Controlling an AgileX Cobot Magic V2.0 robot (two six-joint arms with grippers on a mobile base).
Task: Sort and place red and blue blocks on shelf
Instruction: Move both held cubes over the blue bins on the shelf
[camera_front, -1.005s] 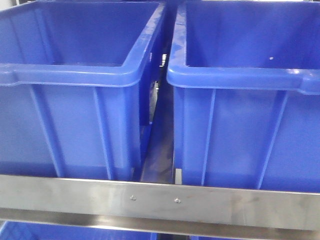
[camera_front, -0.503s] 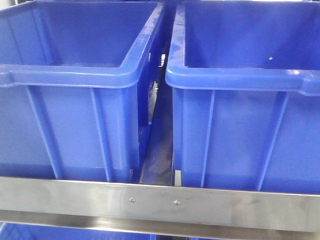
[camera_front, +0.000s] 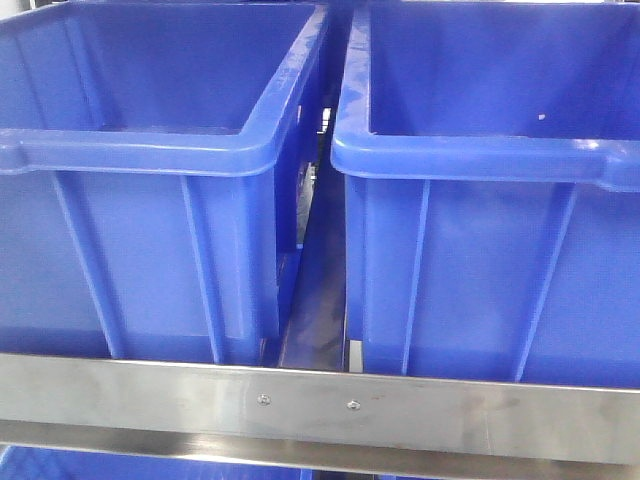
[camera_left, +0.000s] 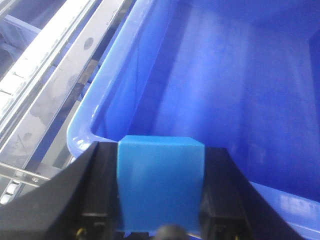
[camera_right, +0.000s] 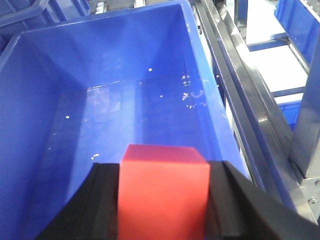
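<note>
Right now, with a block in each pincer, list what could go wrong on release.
The blue block hangs near its bin's corner rim; dropped here it might clip the rim and fall toward the shelf rails.
The red block appears well above its bin's bare floor; it may bounce on landing.
Blue on blue may be hard to spot later.

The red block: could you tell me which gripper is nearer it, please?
Right. The right gripper is shut on the red block; the left gripper holds the blue block, the red one absent from its view.
</note>
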